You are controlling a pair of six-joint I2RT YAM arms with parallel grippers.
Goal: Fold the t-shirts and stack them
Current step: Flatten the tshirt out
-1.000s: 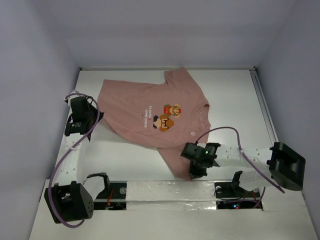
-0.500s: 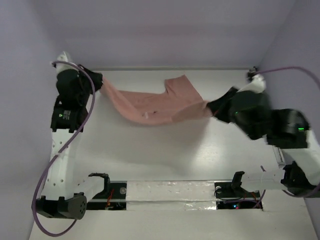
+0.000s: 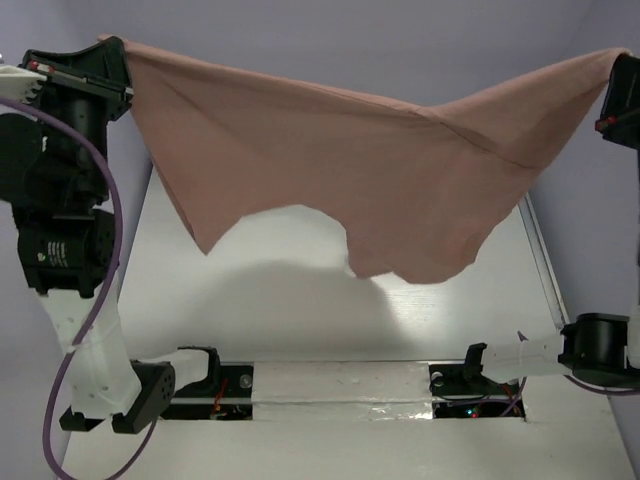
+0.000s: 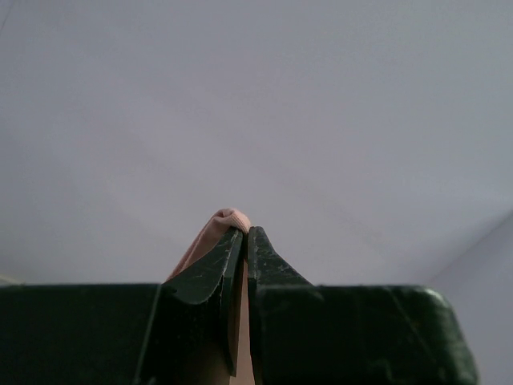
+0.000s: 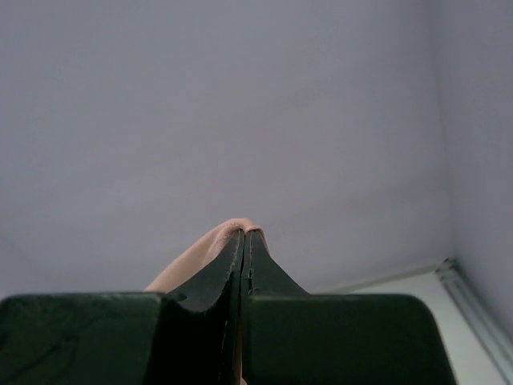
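Item: one t-shirt [image 3: 350,160], dusty salmon pink, held aloft and spread wide above the white tabletop [image 3: 300,330], hanging clear of it. Span: from the 10 o'clock corner of the overhead view to the 2 o'clock corner, sagging in the middle, with its uneven lower edge drooping toward 6 o'clock. Lettering: the face turned to the overhead camera shows me plain pink cloth only. Left pincer [image 3: 113,47]: at 10 o'clock, clamped on one end of the cloth. Right pincer [image 3: 612,58]: at 2 o'clock, partly cut by the frame edge, clamped on the other end. The wrist views add the grip itself: in each, the two dark fingers [image 4: 208,269] are pressed together with a small pink fold poking out at the tips, against a blank grey wall [image 4: 256,96]. The right wrist view also catches a strip of tabletop at 4 o'clock.
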